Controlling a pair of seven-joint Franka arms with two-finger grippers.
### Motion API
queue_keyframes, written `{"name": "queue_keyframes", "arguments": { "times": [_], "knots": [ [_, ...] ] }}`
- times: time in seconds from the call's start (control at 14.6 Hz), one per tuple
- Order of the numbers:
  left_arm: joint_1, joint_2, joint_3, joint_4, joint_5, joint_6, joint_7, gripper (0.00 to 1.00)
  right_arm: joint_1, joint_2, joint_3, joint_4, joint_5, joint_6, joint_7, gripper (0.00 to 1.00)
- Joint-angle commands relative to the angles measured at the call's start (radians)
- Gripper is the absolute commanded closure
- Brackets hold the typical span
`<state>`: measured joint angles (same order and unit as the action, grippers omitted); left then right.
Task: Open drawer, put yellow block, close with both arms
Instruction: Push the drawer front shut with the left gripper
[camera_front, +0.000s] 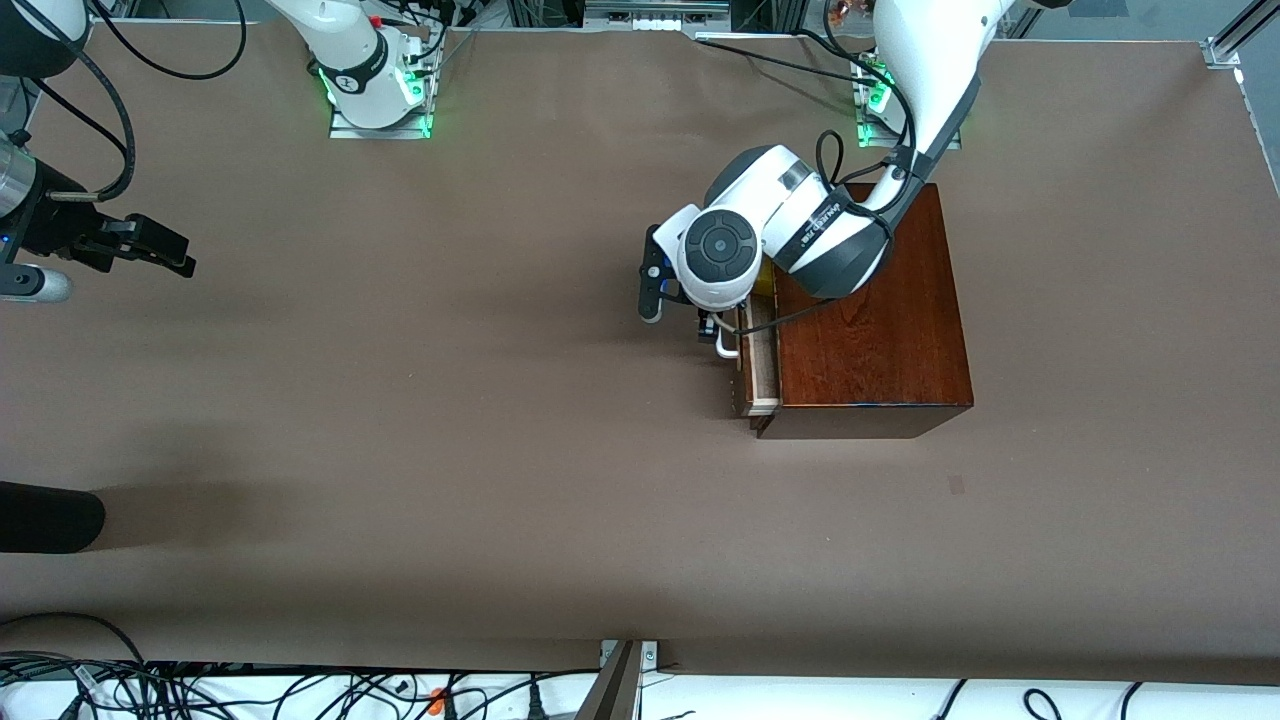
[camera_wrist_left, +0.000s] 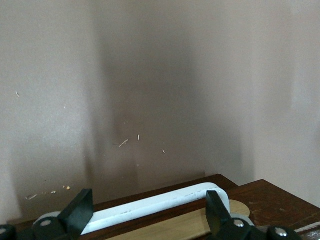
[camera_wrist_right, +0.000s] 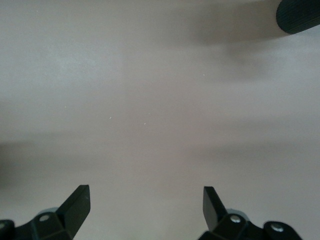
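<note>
Pale wood shows along a narrow strip where the drawer (camera_front: 760, 365) stands slightly out of its dark mahogany box (camera_front: 870, 320), the front facing the right arm's end of the table. Its white loop handle (camera_wrist_left: 150, 207) lies between the spread fingers of the left gripper (camera_wrist_left: 147, 212), which hangs right at the drawer front; the jaws stand apart on either side of the handle and are not clamped on it. A sliver of yellow (camera_front: 765, 278) peeks out beneath the left wrist at the box's edge, probably the yellow block, though most of it is hidden and whether it sits inside the tray cannot be told. The right gripper (camera_front: 150, 245) waits with fingers wide open over bare brown table (camera_front: 450, 450) at its own end, holding nothing. Judging by this, the drawer is barely open, and closing it with the left arm remains.
</note>
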<state>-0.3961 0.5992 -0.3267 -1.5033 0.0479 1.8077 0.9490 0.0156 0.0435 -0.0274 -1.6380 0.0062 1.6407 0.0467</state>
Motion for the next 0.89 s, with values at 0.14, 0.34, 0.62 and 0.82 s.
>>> {"name": "queue_keyframes", "arguments": {
  "times": [0.14, 0.34, 0.62, 0.82],
  "knots": [
    [0.046, -0.044, 0.017, -0.025, 0.082, -0.039, 0.019, 0.00, -0.013, 0.003, 0.011, 0.014, 0.017, -0.001, 0.005, 0.00],
    [0.046, -0.044, 0.017, -0.023, 0.082, -0.039, 0.019, 0.00, -0.013, 0.001, 0.011, 0.012, 0.017, -0.001, 0.005, 0.00],
    [0.051, -0.045, 0.018, -0.023, 0.082, -0.050, 0.019, 0.00, -0.013, 0.003, 0.012, 0.012, 0.017, -0.001, 0.005, 0.00],
    [0.052, -0.050, 0.018, -0.023, 0.082, -0.054, 0.019, 0.00, -0.013, 0.003, 0.012, 0.014, 0.017, -0.001, 0.005, 0.00]
  ]
}}
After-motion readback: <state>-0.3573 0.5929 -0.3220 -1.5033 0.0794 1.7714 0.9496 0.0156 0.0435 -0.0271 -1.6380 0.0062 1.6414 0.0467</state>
